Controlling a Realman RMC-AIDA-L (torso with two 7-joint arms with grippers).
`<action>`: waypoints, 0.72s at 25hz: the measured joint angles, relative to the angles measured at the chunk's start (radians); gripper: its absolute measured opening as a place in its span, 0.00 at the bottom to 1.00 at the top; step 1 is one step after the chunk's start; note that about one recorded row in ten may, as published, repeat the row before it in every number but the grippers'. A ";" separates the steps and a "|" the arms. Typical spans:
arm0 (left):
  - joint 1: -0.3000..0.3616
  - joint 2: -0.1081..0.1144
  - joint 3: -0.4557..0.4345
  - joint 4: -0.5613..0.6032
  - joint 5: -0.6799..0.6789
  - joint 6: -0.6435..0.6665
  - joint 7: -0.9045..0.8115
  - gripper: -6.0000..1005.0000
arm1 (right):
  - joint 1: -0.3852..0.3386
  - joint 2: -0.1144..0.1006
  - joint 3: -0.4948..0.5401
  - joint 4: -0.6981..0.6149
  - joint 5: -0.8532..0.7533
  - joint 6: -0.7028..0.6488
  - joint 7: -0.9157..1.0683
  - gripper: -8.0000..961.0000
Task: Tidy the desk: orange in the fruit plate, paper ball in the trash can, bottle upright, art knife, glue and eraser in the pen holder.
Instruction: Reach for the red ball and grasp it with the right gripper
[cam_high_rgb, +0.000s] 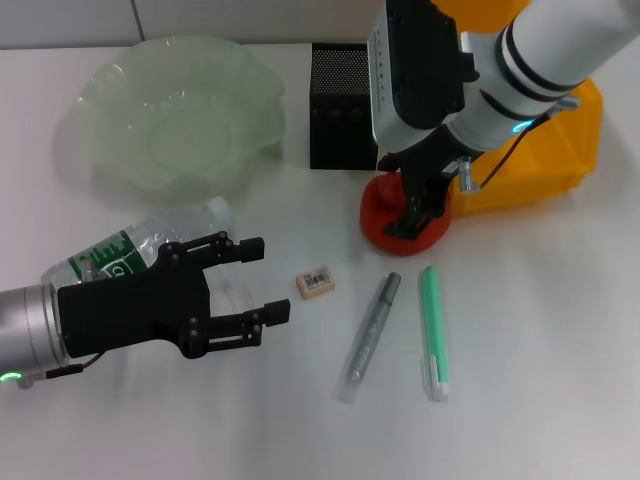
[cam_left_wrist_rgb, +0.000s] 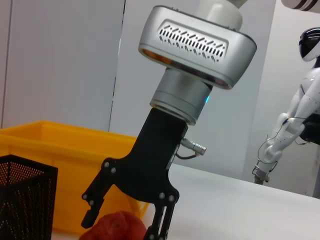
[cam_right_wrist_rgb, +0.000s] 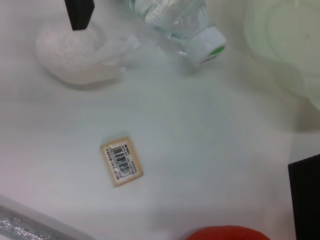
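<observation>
My right gripper is down over the reddish orange, which rests on the table; its open fingers straddle the fruit. The left wrist view shows this gripper on either side of the orange. My left gripper stands open just over the white paper ball. The clear bottle lies on its side behind it, cap toward the green fruit plate. The eraser, silver art knife and green glue lie on the table. The black mesh pen holder stands at the back.
The yellow trash can sits at the back right, behind my right arm. The pen holder stands close to the orange, next to the bin. White tabletop lies in front of the knife and glue.
</observation>
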 joint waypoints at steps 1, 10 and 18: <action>0.000 0.000 0.000 0.000 0.000 0.000 0.000 0.78 | 0.001 0.001 -0.002 0.003 0.000 0.006 0.001 0.84; 0.005 0.004 0.000 0.005 0.000 0.001 0.000 0.78 | 0.001 0.002 -0.003 0.003 0.002 0.024 0.007 0.77; 0.009 0.009 0.000 0.011 0.000 0.008 0.000 0.78 | -0.007 0.002 -0.003 -0.020 0.032 0.021 0.004 0.34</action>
